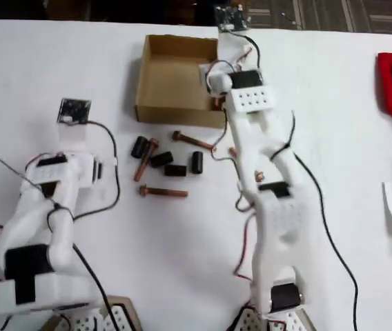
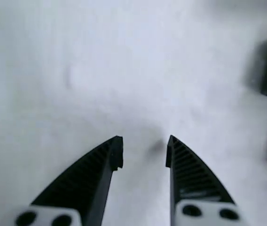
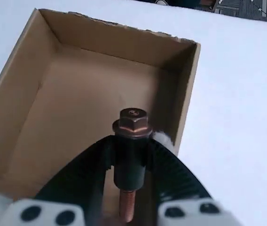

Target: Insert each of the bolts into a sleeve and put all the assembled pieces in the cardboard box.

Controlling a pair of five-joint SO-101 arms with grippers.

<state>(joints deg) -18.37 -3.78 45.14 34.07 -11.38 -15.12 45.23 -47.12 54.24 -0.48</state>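
Copper hex-head bolt (image 3: 132,123) in black sleeve (image 3: 129,165), clamped by right pincer (image 3: 132,145) over cardboard box (image 3: 114,40); left pincer (image 2: 144,150) parted.

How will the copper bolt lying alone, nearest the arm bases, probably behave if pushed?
The bolt lies on its side on the smooth table, so it would probably roll, curving because of its wider head. It looks metallic, so likely stiff and heavy for its size.

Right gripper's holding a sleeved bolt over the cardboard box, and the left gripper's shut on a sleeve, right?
No, the left gripper is open and empty, as the left wrist view shows. The rest holds.
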